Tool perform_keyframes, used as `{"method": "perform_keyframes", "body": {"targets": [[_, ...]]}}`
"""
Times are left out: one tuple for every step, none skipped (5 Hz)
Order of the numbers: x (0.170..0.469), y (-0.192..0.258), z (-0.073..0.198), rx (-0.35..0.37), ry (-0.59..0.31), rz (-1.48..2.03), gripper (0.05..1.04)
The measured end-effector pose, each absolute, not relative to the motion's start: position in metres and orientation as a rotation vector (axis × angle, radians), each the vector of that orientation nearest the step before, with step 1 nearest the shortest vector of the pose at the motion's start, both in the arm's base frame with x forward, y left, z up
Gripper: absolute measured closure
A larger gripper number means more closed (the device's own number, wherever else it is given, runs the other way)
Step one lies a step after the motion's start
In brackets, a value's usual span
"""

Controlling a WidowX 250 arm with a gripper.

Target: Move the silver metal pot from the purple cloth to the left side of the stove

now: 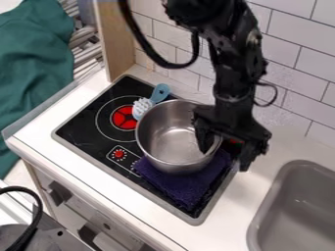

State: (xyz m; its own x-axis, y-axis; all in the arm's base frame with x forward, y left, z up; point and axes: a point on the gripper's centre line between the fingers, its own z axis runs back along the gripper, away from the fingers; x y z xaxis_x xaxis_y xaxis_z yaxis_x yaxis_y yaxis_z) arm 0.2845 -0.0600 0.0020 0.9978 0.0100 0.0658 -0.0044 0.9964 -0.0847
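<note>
Black cable (pixel 39 208) is curling at near left; cabinet front (pixel 105 211) is running along the near side. Grey sink (pixel 262 215) is occupying near right. Purple cloth (pixel 186 188) is lying on the black stovetop (pixel 85 130). Metal pot (pixel 163 152), one, is resting partly over the cloth, opening upward: probably light for its bulk, stiff, slippery-walled, hardly fragile, its thin rim offering the surest hold. Black gripper (pixel 225 158) is straddling the rim at right, fingers standing wide, one inside, one outside, apparently clasping nothing. Dial markings (pixel 119 155) are showing no readable words. Blue brush (pixel 160 92) is lying beyond the pot; tiled wall (pixel 294 63) is rising behind
</note>
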Motion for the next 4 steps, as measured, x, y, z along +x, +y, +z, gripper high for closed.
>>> {"method": "perform_keyframes", "body": {"targets": [[0.286,-0.054,-0.019,-0.099,-0.007,0.028,0.133],[0.287,-0.049,-0.029,-0.114,0.002,0.046,0.424],[0.291,-0.048,-0.026,-0.109,-0.009,0.041,0.708],[0.291,-0.048,-0.023,-0.11,-0.018,0.044,0.84]]}}
